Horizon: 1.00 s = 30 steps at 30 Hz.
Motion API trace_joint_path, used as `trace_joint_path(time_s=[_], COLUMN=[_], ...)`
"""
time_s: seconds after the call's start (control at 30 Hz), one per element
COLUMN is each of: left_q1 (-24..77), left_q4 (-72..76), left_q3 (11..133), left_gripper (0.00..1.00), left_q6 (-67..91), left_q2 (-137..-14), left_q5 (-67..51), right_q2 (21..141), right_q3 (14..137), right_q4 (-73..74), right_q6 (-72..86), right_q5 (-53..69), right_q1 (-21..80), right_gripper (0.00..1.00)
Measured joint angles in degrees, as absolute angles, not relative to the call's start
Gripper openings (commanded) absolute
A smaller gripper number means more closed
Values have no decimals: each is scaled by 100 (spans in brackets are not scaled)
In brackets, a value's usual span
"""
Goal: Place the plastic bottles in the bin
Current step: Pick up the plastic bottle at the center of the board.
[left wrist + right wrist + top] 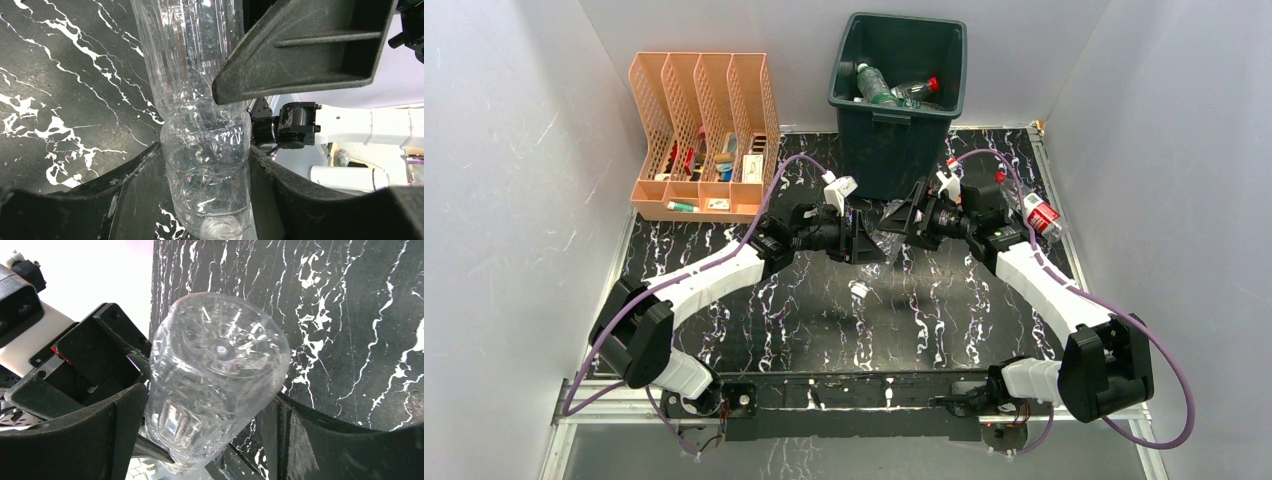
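Hanging above the tabletop just in front of the tall dark green square plastic bin [894, 150], a clear, label-less ribbed plastic bottle [200, 125] lies roughly level between the two grippers. The left gripper [205, 148] has it fast: both black fingers press into the narrow waist near the neck end, and the jaws stand only as far apart as that waist. From the bottle's other side the right gripper [210, 395] brackets the bottle's rounded base, its jaws spread wide, one finger on each flank of the plastic. Whether those fingers actually press on the bottle cannot be told.

Inside the bin lie at least two more plastic bottles, one with a green label [879, 88] and one with a red cap [916, 90]. Right of the bin, beyond the right arm's wrist, a red-labelled clear bottle [1042, 213] rests near the edge of the black white-veined marble-pattern table [824, 320]. Left of the bin stands a peach slotted file organizer [704, 140] holding small items too small to make out.
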<state>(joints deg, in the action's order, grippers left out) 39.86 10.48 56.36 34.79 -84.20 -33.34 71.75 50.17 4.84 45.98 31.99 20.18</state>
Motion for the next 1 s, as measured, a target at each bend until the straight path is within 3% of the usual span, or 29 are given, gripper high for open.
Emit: trace_joint_path(time_s=[0.27,0.6,1.0], left_q1=[3986,3986,3986], left_q4=[1190,602,-239], left_q3=[5634,5631,5581], left_gripper=[75,98,98], left_q6=[3562,3426,3404], left_q2=[-8455,-8117,-6504], left_q5=[-3402,-3190,-2904], right_q2=[7175,7129,6982], right_q3=[5011,5223,7279], right_q4=[285,718,1935], right_q6=[4703,4453,3358], right_q5=[3177,2821,1835], right_q1=[2119,2130,2130], right_gripper=[59,58,59])
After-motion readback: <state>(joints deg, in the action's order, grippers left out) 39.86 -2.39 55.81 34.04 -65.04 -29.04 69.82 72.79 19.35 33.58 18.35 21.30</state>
